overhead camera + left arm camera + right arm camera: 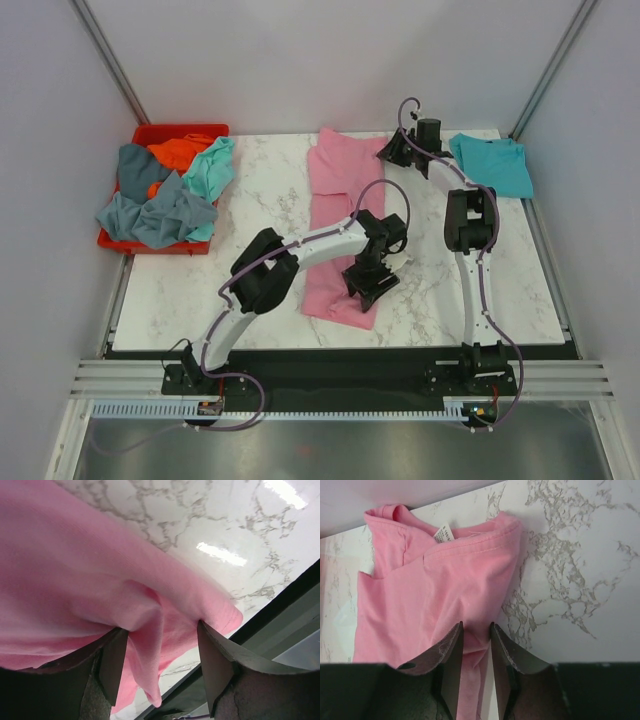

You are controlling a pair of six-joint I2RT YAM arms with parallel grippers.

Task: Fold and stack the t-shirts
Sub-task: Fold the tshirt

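Spare t-shirts (165,205) fill the red bin (150,134). The pink t-shirt (335,200) lies mid-table (260,235), limp and light, best taken at hem and shoulder. The left end effector (162,647) straddles the near hem, jaws wide, seemingly unpinched. The right end effector (476,645) is opening around cloth below the collar. Plain pink, label showing.

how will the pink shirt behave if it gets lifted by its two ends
Probably floppy: the pink t-shirt bunches and droops at the left gripper. Likely sags between grips, since the right gripper is opening around just a narrow fold.
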